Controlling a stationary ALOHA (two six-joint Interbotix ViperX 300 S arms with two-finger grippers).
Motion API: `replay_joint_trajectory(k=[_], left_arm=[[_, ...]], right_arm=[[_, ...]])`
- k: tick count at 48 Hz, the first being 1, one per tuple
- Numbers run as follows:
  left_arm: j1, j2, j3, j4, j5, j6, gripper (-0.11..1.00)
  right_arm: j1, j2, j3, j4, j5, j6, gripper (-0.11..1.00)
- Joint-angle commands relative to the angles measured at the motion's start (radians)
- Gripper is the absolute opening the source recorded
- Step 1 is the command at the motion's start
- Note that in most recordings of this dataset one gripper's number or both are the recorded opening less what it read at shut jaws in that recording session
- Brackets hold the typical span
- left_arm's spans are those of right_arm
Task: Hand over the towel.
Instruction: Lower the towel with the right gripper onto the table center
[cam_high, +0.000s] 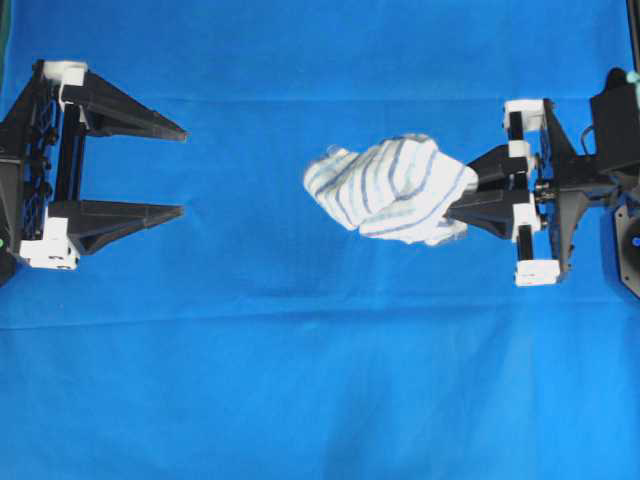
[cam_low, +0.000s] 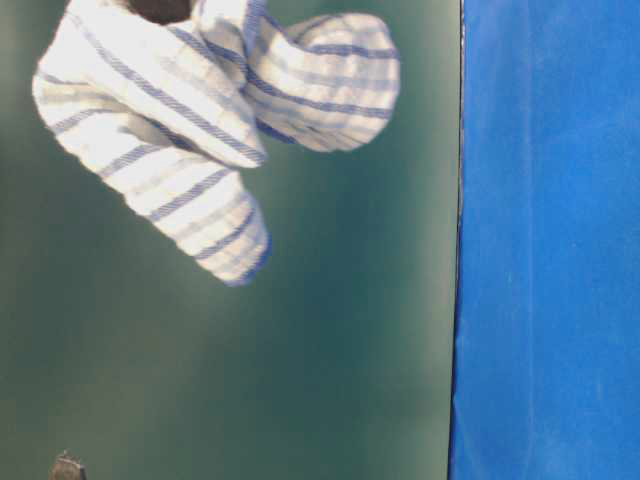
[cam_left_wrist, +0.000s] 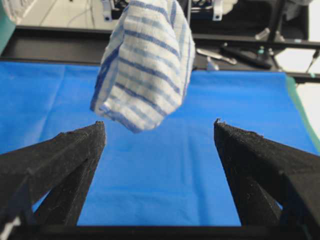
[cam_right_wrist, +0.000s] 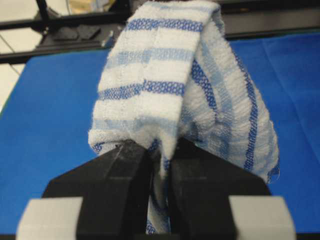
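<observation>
The right gripper (cam_high: 470, 195) pinches the striped towel (cam_high: 390, 188) above the blue cloth (cam_high: 300, 380); the left gripper (cam_high: 184, 171), fingers spread, waits well apart. It should probably close only once around the dangling fabric.

The towel (cam_high: 392, 189), a small soft white cloth crossed by thin blue and grey stripes, is held bunched and folded, lifted clear of the worktop. One gathered end is pinched between the closed jaws of the right pincer (cam_high: 470, 190), while the rest bulges outward in loose rounded folds. In the overhead view it hangs right of the worktop's middle, well away from every edge.
</observation>
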Motion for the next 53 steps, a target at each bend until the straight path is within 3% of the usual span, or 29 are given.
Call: replay_joint_trajectory(k=[1, 13, 31, 42, 53], left_arm=[[0.002, 0.0, -0.015, -0.002, -0.012, 0.002, 0.92], [0.002, 0.002, -0.015, 0.0, -0.015, 0.002, 0.92], [0.002, 0.003, -0.014, 0.0, -0.018, 0.002, 0.92], [0.002, 0.011, -0.012, 0.0, -0.021, 0.002, 0.92], [0.002, 0.015, -0.012, -0.002, -0.021, 0.002, 0.92]], right_arm=[[0.002, 0.006, -0.02, 0.003, -0.005, -0.002, 0.11], [-0.025, 0.101, -0.061, 0.009, 0.015, -0.002, 0.11], [-0.104, 0.463, -0.253, 0.008, 0.268, -0.003, 0.11], [-0.127, 0.678, -0.327, 0.008, 0.278, -0.003, 0.11], [-0.127, 0.729, -0.368, 0.009, 0.304, -0.003, 0.11]])
